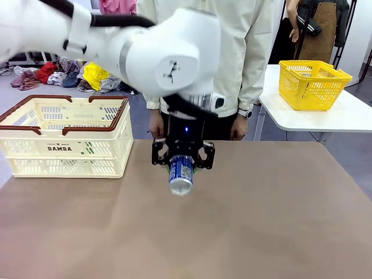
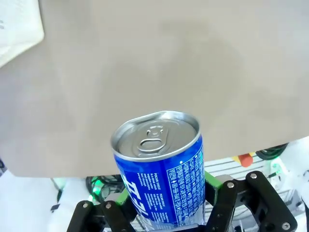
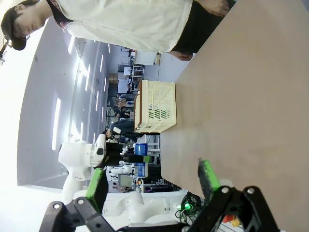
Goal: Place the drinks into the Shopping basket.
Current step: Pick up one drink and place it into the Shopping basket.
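A blue drink can [image 1: 181,172] with white lettering and a silver top hangs above the middle of the brown table, and my left gripper [image 1: 182,157] is shut on it. The left wrist view shows the same can [image 2: 161,181] close up between the green pads, its silver top facing the camera. The cream-white Shopping basket [image 1: 67,152] with a brown rim stands at the table's left; I see nothing inside it from here. In the right wrist view my right gripper [image 3: 152,179] is open and holds nothing, with the basket [image 3: 157,107] and the held can [image 3: 141,149] far off.
A person in a pale jacket [image 1: 241,52] stands at the table's far edge, hands down by the edge. A yellow mesh basket [image 1: 312,83] sits on a separate white table at back right. The brown tabletop [image 1: 273,221] lies bare right of and in front of the can.
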Tool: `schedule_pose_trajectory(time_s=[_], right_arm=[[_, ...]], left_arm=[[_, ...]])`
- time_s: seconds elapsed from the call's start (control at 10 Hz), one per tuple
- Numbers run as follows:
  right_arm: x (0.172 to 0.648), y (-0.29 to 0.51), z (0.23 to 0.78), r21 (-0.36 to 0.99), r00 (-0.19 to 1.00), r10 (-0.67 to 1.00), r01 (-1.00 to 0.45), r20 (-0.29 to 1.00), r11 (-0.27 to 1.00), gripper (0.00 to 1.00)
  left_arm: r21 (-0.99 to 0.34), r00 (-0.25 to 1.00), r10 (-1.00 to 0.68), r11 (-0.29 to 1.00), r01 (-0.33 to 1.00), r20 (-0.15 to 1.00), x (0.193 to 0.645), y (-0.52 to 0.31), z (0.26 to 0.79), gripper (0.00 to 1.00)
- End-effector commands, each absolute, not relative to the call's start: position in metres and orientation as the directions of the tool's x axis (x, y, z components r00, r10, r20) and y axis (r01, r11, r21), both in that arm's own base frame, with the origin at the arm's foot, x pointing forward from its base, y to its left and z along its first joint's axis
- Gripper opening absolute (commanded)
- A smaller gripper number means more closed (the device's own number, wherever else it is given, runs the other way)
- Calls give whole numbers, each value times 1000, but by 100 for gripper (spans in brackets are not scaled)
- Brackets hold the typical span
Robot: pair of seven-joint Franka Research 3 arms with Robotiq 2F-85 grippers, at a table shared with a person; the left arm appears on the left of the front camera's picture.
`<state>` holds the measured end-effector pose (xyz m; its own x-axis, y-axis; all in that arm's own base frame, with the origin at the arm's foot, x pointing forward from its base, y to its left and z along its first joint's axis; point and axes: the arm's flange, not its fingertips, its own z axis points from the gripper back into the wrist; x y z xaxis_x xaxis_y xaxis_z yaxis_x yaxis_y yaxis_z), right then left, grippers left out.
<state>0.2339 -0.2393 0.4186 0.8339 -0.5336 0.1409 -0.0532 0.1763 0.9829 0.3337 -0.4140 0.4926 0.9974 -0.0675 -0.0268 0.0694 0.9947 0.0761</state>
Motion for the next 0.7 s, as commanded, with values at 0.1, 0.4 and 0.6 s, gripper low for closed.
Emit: schedule_pose_trajectory(time_s=[0.1, 0.4, 0.6], right_arm=[[233, -240, 419, 980, 837, -523, -75, 161, 183, 100], [233, -240, 419, 980, 837, -523, -75, 161, 183, 100], [233, -240, 419, 980, 837, -523, -75, 161, 183, 100]], left_arm=[[76, 997, -68, 995, 69, -27, 334, -414, 493, 0], [76, 997, -68, 995, 69, -27, 334, -414, 493, 0], [73, 995, -87, 993, 90, -41, 337, -417, 490, 0]])
